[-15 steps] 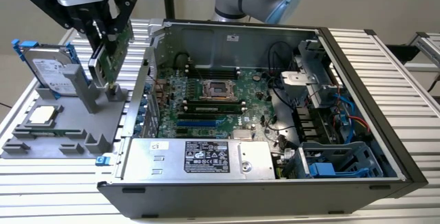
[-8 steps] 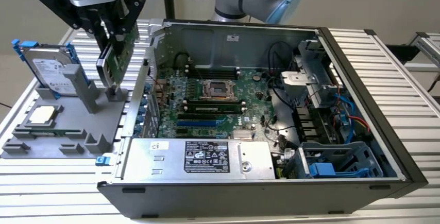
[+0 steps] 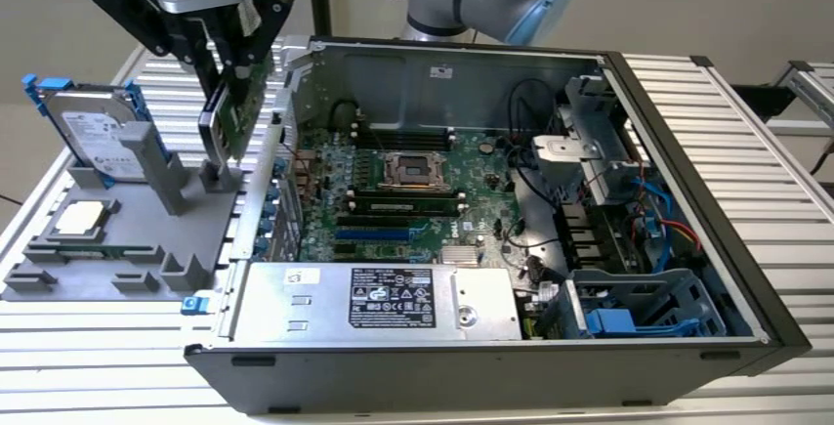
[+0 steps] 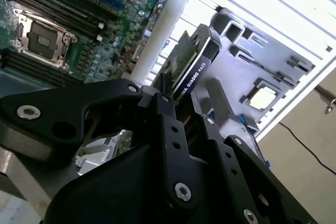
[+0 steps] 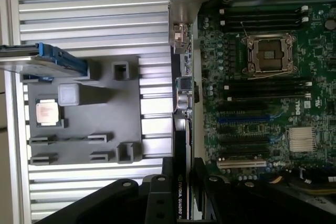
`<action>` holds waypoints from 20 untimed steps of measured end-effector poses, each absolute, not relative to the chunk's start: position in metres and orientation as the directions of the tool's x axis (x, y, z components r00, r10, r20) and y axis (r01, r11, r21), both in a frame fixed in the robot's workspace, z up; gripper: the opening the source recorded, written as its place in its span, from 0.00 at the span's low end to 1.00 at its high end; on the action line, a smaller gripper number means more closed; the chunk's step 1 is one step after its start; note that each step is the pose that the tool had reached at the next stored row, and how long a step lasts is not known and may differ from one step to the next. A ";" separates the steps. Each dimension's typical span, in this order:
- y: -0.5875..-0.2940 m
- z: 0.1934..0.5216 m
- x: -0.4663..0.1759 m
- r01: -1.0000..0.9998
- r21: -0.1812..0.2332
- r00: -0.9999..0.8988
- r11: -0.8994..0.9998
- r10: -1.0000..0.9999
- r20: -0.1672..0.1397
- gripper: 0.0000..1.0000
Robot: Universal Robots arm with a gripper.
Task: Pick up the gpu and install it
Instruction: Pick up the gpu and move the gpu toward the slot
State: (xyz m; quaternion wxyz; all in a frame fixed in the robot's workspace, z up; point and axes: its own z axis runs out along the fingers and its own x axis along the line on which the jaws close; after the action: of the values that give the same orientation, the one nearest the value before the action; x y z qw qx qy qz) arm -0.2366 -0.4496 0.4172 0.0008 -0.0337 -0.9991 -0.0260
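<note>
The gpu (image 3: 225, 117) is a thin card with a green board face and a black cover. It hangs on edge, slightly tilted, with my gripper (image 3: 232, 54) shut on its upper part. Its lower end hangs well above and clear of the grey holder tray (image 3: 117, 269), beside the open computer case's outer wall (image 3: 277, 142). In the second wrist view the gpu's black edge (image 4: 193, 61) sticks out between the black fingers (image 4: 165, 114). The first wrist view has the gpu (image 5: 178, 187) edge-on in the gripper (image 5: 181, 205), next to the motherboard (image 5: 257, 93).
A silver hard drive with blue rails (image 3: 92, 132) stands in the tray, with a square CPU chip (image 3: 81, 218) lying flat beside it. The open case holds the motherboard (image 3: 391, 191) with a blue slot (image 3: 378, 234), a power supply (image 3: 378, 298) and drive cages (image 3: 639, 308).
</note>
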 end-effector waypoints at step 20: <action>-0.450 0.417 -0.207 0.067 0.052 -0.998 0.996 0.067 0.003 0.00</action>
State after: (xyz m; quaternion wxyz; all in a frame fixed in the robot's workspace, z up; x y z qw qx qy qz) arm -0.2070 -0.4496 0.4172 0.0008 -0.0337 -0.9991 -0.0260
